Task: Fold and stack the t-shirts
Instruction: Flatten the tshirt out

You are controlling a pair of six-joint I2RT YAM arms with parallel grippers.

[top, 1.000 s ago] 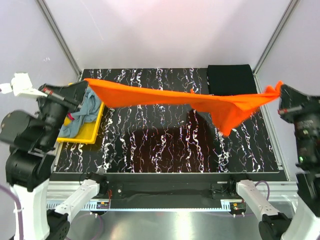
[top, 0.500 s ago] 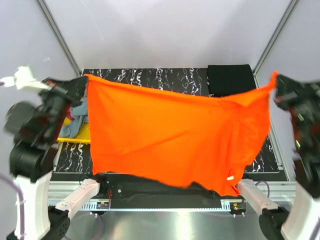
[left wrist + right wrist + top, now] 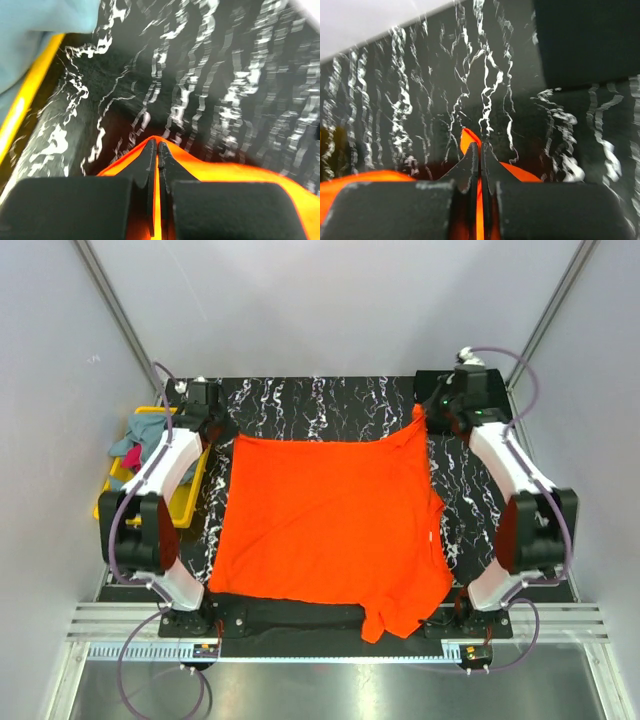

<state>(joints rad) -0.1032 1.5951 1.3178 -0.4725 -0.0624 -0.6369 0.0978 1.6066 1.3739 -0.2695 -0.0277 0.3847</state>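
Note:
The bright orange t-shirt [image 3: 325, 525] is spread out but still coming down onto the black marbled table [image 3: 320, 400], its near edge hanging over the front. My left gripper [image 3: 226, 432] is shut on its far left corner [image 3: 200, 165]. My right gripper [image 3: 428, 420] is shut on its far right corner [image 3: 470, 137]. A folded black t-shirt [image 3: 450, 390] lies at the far right corner behind my right gripper, and it also shows in the right wrist view [image 3: 590, 40]. Grey-blue [image 3: 145, 435] and magenta [image 3: 132, 457] shirts lie in the yellow bin.
The yellow plastic bin [image 3: 187, 502] stands at the table's left edge, next to my left arm; its rim shows in the left wrist view [image 3: 25, 100]. Metal frame posts rise at the far corners. A strip of bare table lies beyond the orange shirt.
Both arms swung the orange shirt from hanging in the air forward and down toward the table. It now is spread out, and the grippers still hold its far corners above the table.

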